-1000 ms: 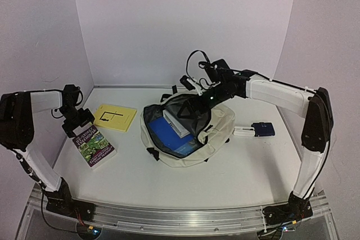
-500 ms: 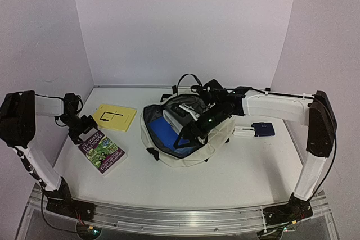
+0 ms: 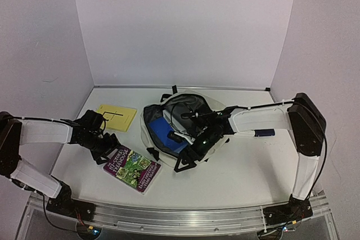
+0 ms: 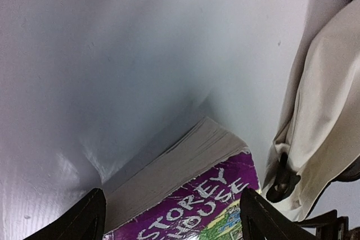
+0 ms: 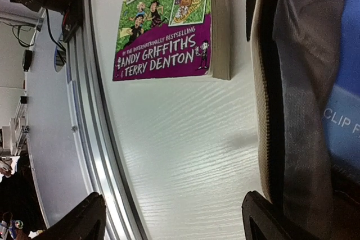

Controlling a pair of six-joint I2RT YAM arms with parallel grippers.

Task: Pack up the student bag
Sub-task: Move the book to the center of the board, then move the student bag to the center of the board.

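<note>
Cream fabric backpack [image 3: 147,134] holds a blue folder [image 3: 163,130]; purple paperback [image 3: 133,167], yellow pad [image 3: 115,117] lie outside. Your right tool [image 5: 171,217] gapes; left tool [image 4: 171,217] straddles paperback, grip unclear.

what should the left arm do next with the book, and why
Probably close the left gripper on the purple book. Its jaws already straddle the book's end, and the book lies flat beside the student bag, whose mouth is open for packing.

soft, even light with a violet tint; weak shadows on the table [image 3: 236,178]. the left wrist view is blurred, with pale glare low left.
</note>
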